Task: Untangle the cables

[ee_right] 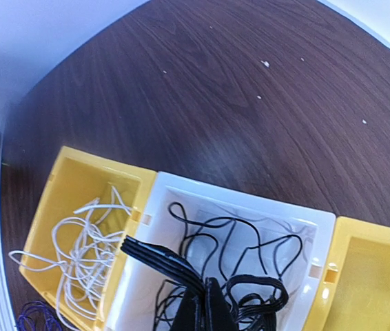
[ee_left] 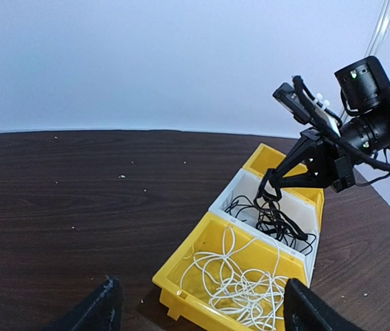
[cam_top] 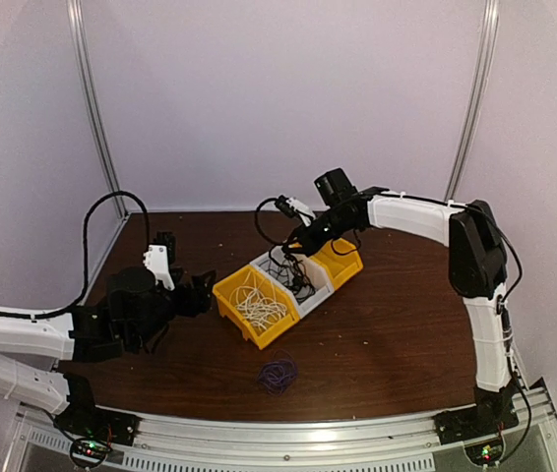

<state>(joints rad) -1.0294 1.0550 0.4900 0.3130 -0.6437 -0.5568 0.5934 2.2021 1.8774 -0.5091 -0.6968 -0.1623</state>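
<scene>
A loose white cable (cam_top: 259, 307) (ee_left: 250, 283) (ee_right: 78, 255) lies in the nearer yellow bin (cam_top: 227, 293). Thin black cables (cam_top: 296, 283) (ee_left: 278, 224) (ee_right: 250, 241) lie in the white bin (cam_top: 310, 300) (ee_right: 243, 196) beside it. My right gripper (cam_top: 303, 248) (ee_left: 271, 194) (ee_right: 209, 310) hangs just over the white bin, shut on a bunch of black cable strands that loop down into it. A small purple cable (cam_top: 278, 374) (ee_right: 33, 318) lies coiled on the table in front of the bins. My left gripper (cam_top: 200, 292) (ee_left: 202, 314) is open and empty, left of the nearer yellow bin and facing it.
A second yellow bin (cam_top: 345, 264) (ee_left: 267, 158) (ee_right: 381, 276) stands on the far side of the white one; nothing shows inside it. The three bins sit in a diagonal row mid-table. Dark wood table (cam_top: 397, 334) extends on all sides; walls close it in behind.
</scene>
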